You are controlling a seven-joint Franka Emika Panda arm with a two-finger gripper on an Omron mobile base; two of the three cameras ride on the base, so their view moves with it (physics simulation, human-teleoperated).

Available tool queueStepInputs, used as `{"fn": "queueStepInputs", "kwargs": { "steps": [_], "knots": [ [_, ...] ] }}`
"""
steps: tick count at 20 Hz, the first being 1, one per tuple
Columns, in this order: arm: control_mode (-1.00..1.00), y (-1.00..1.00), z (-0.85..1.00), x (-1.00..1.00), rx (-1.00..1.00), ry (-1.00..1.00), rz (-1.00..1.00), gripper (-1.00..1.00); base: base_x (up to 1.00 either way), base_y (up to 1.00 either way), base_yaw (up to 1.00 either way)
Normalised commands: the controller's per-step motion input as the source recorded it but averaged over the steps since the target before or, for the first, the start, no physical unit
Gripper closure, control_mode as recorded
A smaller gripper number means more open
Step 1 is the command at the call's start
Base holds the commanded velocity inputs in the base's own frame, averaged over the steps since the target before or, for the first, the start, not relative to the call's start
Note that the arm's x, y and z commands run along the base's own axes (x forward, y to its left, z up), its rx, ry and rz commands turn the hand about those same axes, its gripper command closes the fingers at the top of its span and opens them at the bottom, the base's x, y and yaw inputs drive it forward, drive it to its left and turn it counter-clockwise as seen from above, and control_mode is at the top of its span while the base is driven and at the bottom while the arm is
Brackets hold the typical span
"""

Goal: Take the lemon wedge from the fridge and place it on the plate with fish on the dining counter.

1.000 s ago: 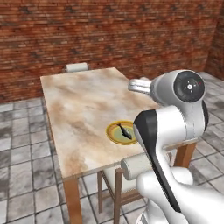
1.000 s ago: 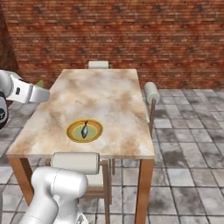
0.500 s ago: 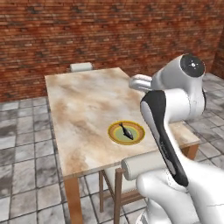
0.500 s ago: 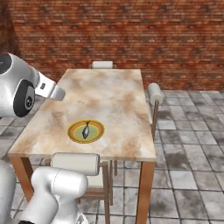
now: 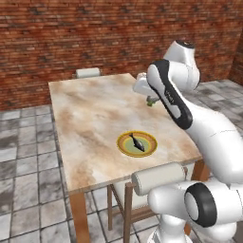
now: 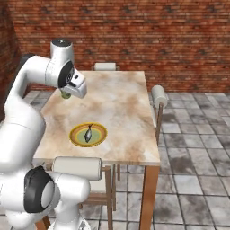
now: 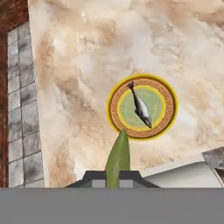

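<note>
My gripper (image 7: 113,178) is shut on the lemon wedge (image 7: 119,153), a pale green-yellow sliver that sticks out from between the finger tips. In the left base view the gripper (image 5: 150,98) hangs above the far right part of the dining counter (image 5: 90,114), with the wedge (image 5: 152,101) just below the hand. From the right base view the wedge (image 6: 66,95) sits above the counter's (image 6: 121,103) left edge. The plate with fish (image 5: 137,143) (image 6: 88,134) (image 7: 142,107) lies near the counter's front edge, apart from the gripper, with a small grey fish on it. The fridge is out of view.
Chairs stand around the counter: one at the near side (image 5: 156,177) (image 6: 77,167), one at the far end (image 5: 88,72) (image 6: 104,66), one at the right side (image 6: 158,95). A brick wall (image 5: 95,33) closes the back. Grey tiles (image 6: 193,148) cover the floor.
The arm has swung up and forward, so the hand with the wedge now hangs over the counter beyond the plate. Both base views have shifted slightly.
</note>
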Motion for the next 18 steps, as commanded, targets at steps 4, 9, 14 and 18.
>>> {"fn": "queueStepInputs", "kwargs": {
  "steps": [4,9,14,18],
  "knots": [
    [-1.00,0.25,-0.97,1.00,-0.20,0.19,0.03,1.00,0.00,0.00,0.00],
    [-1.00,0.12,-0.97,0.95,-0.15,0.15,0.06,1.00,0.00,0.00,0.00],
    [-1.00,0.00,-0.86,0.60,-0.04,0.06,0.11,1.00,0.00,0.00,0.00],
    [-1.00,0.00,-0.84,0.13,0.00,0.02,0.12,1.00,0.00,0.00,0.00]
  ]
}}
